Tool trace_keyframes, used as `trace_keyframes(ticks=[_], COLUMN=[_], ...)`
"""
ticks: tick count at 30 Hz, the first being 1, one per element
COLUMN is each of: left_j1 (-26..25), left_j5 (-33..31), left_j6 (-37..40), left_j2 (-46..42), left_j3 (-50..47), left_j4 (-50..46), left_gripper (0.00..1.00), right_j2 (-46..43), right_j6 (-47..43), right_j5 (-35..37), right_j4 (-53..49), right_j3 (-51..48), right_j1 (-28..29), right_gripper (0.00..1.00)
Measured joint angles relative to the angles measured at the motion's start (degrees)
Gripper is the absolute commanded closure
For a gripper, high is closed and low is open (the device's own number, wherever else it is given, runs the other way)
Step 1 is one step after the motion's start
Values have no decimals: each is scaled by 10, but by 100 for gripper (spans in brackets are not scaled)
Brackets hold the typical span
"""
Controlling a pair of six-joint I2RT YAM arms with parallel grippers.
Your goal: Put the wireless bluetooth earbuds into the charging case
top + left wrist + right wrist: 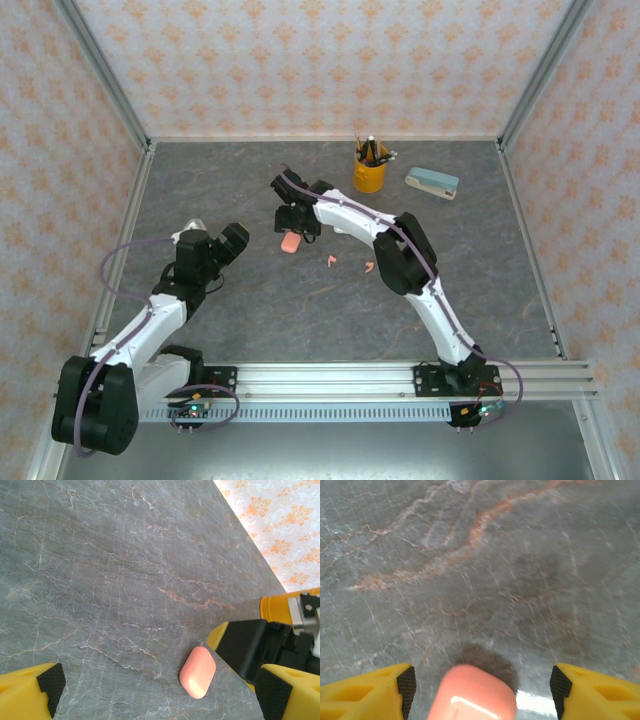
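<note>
A salmon-pink pebble-shaped charging case (290, 243) lies flat on the grey table with its lid down. My right gripper (297, 222) hangs just above it, open. In the right wrist view the case (472, 695) sits between the pads (406, 687) with a gap on each side. My left gripper (226, 241) stands open to the left of the case. In its wrist view the case (198, 672) lies near its right finger (272, 692). Two tiny pink earbuds (331, 260) (369, 266) lie on the table to the right of the case.
A yellow cup of pens (369, 172) and a teal-and-white block (432, 182) stand at the back right. A small white object (193, 227) peeks out beside the left wrist. Patterned walls enclose the table on three sides.
</note>
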Motion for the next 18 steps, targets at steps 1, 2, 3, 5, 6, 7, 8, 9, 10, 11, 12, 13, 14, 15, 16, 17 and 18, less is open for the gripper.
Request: trace_keyframes(ticks=[1, 2, 3, 5, 6, 7, 8, 9, 10, 11, 12, 13, 14, 15, 16, 17, 18], left_j1=[0, 0, 0, 0, 0, 0, 0, 0, 0, 0, 0, 0, 0, 0, 0, 0, 0], left_j5=[0, 0, 0, 0, 0, 0, 0, 0, 0, 0, 0, 0, 0, 0, 0, 0, 0], left_j6=[0, -2, -4, -4, -4, -4, -4, -4, -4, -4, -4, -4, -4, -4, -4, -4, -4], left_j2=[2, 3, 3, 3, 4, 4, 5, 7, 8, 10, 12, 13, 14, 15, 15, 15, 15], left_j3=[3, 6, 9, 12, 14, 16, 18, 21, 24, 26, 28, 29, 30, 32, 32, 33, 34], left_j4=[-2, -5, -7, -10, -12, -13, -14, -16, -17, -18, -19, -19, -21, -21, -21, -21, -22], left_gripper=[0, 0, 0, 0, 0, 0, 0, 0, 0, 0, 0, 0, 0, 0, 0, 0, 0], right_j2=[8, 16, 24, 30, 31, 31, 31, 30, 26, 17, 9, 3, -3, -11, -18, -27, -35], right_j6=[-5, -10, -15, -22, -24, -25, -26, -27, -28, -27, -27, -27, -27, -27, -27, -27, -27], right_j5=[-4, -9, -14, -28, -37, -46, -55, -64, -65, -73, -84, -91, -94, -101, -107, -113, -116], right_j4=[0, 0, 0, 0, 0, 1, 3, 12, 19, 29, 34, 39, 46, 51, 53, 55, 57], right_j3=[10, 20, 28, 31, 31, 29, 26, 19, 11, -3, -16, -29, -42, -54, -64, -80, -92], right_j1=[0, 0, 0, 0, 0, 0, 0, 1, 1, 0, 0, 1, 3, 7, 10, 16, 22], right_gripper=[28, 29, 29, 31, 32, 32, 33, 34, 34, 34, 35, 35, 35, 36, 36, 36, 36])
